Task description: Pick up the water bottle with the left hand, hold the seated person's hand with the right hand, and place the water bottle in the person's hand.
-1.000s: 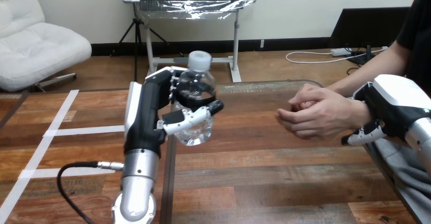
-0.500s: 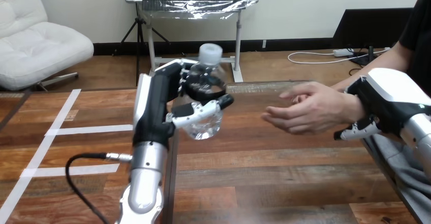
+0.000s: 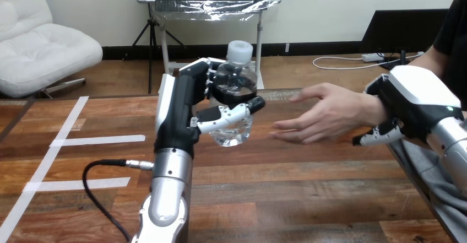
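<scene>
A clear water bottle (image 3: 235, 82) with a white cap hangs upright above the wooden table (image 3: 308, 193), left of centre. My left hand (image 3: 179, 108) is shut on it, fingers round the far side and thumb across the front. The person's hand (image 3: 325, 116) reaches in from the right, palm turned sideways and fingers spread toward the bottle, a short gap away from it. My right hand (image 3: 410, 102) sits over the person's wrist, its thumb curled beneath it.
White tape lines (image 3: 82, 141) cross the table's left part. A black cable (image 3: 104, 168) loops beside my left forearm. The person's lap (image 3: 435, 182) lies at the table's right edge.
My left hand has carried the bottle rightward and a little higher, nearer the person's hand. The person's hand has uncurled, and its fingers now stretch left toward the bottle.
</scene>
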You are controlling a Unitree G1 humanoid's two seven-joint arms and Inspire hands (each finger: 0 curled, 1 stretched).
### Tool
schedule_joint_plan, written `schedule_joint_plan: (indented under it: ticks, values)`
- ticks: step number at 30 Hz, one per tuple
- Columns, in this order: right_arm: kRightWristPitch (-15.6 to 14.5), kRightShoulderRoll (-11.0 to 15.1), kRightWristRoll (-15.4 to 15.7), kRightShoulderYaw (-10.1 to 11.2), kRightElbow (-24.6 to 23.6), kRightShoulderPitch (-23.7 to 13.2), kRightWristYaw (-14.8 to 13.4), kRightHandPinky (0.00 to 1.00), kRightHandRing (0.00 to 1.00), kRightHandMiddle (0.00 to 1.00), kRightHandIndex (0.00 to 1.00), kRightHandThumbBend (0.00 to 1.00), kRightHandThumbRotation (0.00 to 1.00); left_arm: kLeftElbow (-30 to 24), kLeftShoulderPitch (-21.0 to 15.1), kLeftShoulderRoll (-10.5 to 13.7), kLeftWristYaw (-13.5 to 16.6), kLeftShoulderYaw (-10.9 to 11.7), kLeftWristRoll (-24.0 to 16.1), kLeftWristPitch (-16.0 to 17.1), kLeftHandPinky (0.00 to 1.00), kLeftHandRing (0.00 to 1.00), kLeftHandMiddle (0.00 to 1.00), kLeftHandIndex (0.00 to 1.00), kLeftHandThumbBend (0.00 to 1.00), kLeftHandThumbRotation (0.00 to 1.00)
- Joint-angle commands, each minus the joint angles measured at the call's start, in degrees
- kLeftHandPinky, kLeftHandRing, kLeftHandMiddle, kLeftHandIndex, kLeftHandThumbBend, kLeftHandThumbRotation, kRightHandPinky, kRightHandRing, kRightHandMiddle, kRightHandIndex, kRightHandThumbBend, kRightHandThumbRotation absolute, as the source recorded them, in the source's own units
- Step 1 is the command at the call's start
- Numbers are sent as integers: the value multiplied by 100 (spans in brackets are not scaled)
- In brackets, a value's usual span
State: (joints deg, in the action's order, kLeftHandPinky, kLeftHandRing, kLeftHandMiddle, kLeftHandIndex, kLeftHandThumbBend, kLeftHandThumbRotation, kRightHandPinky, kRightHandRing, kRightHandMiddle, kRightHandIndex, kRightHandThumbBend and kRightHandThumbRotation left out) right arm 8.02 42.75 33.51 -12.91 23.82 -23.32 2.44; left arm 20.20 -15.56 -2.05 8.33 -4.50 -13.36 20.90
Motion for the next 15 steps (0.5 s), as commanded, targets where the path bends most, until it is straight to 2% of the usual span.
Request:
schedule_joint_plan:
  ticks: [1,4,10,15]
  values:
    - [-269,287,-49,514,-228,-225,-86,13,19,28,31,76,0,-296,-512,-108,-9,-87,45,18,37,39,43,50,58,0]
    - [-175,302,-43,516,-255,-214,-146,13,20,28,31,77,0,-286,-526,-159,-18,-121,39,-2,37,39,43,50,58,0]
    - [-177,334,-8,520,-439,-180,-116,13,19,28,30,77,0,-248,-556,-291,7,-198,42,-31,38,39,43,50,59,0]
    - [-296,327,-22,547,-648,-151,0,12,19,27,30,77,0,-192,-590,-387,39,-288,54,-36,37,39,43,50,59,0]
